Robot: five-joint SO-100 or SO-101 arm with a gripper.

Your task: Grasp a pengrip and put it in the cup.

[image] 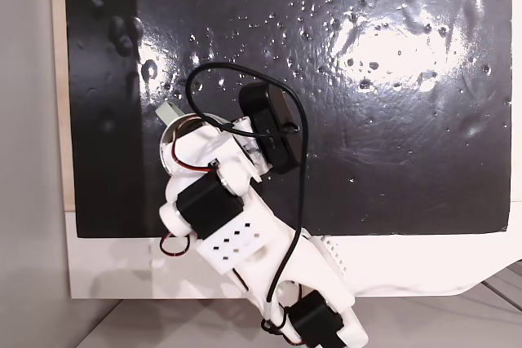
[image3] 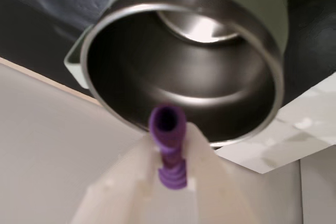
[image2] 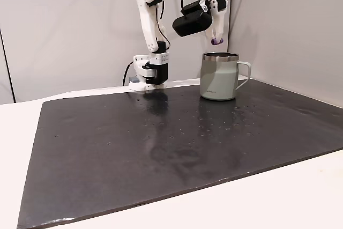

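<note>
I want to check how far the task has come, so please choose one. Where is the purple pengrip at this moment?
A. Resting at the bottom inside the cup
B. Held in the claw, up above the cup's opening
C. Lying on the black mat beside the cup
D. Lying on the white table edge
B: in the wrist view the pengrip sits pinched in the claw over the open cup, and a fixed view shows it above the rim.
</note>
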